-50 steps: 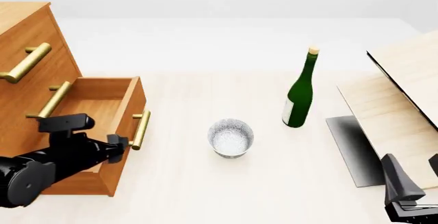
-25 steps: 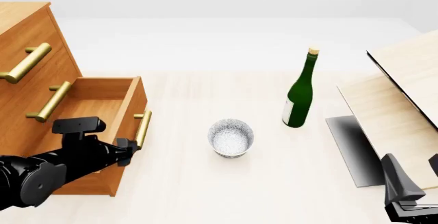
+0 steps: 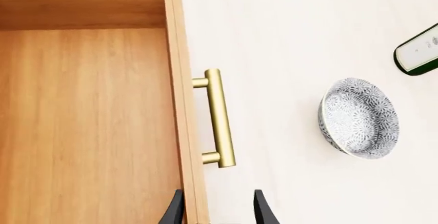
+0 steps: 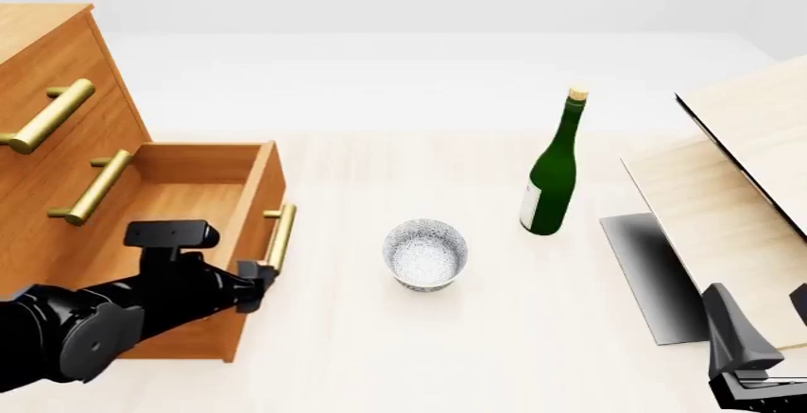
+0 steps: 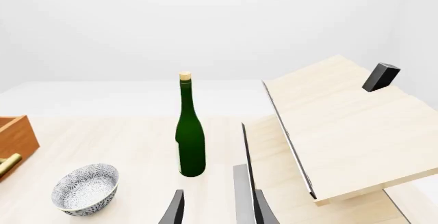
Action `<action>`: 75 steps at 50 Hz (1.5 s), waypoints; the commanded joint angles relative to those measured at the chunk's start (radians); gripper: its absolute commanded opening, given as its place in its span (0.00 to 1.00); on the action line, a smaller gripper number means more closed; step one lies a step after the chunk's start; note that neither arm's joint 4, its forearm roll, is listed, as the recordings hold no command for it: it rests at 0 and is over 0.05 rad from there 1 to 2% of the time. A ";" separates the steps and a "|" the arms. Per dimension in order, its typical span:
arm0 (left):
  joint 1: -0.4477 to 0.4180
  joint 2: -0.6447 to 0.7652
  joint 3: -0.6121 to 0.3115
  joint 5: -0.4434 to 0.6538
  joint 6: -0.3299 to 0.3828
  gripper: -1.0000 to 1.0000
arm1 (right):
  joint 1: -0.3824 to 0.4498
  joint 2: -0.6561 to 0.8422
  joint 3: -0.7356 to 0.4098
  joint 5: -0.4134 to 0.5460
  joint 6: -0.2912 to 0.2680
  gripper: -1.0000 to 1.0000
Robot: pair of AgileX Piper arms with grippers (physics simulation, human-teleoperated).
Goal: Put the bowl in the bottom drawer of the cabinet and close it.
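The white speckled bowl (image 4: 425, 254) (image 3: 359, 117) (image 5: 85, 188) stands upright on the table, right of the cabinet (image 4: 38, 44). The bottom drawer (image 4: 189, 191) (image 3: 89, 121) is pulled out and its wooden box holds nothing. My left gripper (image 4: 259, 281) (image 3: 217, 211) is open at the near end of the drawer's brass handle (image 4: 280, 236) (image 3: 217, 117). Its fingers straddle the drawer's front panel, one inside and one outside. My right gripper (image 4: 763, 314) (image 5: 212, 208) stays open at the near right, holding nothing, well away from the bowl.
A green bottle (image 4: 551, 181) (image 5: 190, 142) stands upright behind and right of the bowl. Pale wooden boards (image 4: 731, 177) (image 5: 342, 126) lean at the right over a dark grey plate (image 4: 643, 276). The two upper drawers are closed.
The bottom drawer has slid farther out toward the right, and my left gripper has moved with its front. The bowl, bottle and right arm have not moved.
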 commanded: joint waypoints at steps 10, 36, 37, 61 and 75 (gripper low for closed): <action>-0.105 -0.087 -0.005 0.040 -0.028 1.00 | -0.002 -0.010 0.000 0.005 -0.003 1.00; -0.119 -0.165 -0.007 0.077 -0.001 1.00 | -0.002 -0.010 0.000 0.005 -0.003 1.00; -0.116 -0.186 -0.008 0.091 0.009 1.00 | -0.002 -0.010 0.000 0.005 -0.003 1.00; -0.073 -0.475 -0.007 0.284 0.088 1.00 | -0.002 -0.010 0.000 0.005 -0.003 1.00; -0.072 -0.592 -0.031 0.358 0.119 1.00 | -0.002 -0.010 0.000 0.005 -0.003 1.00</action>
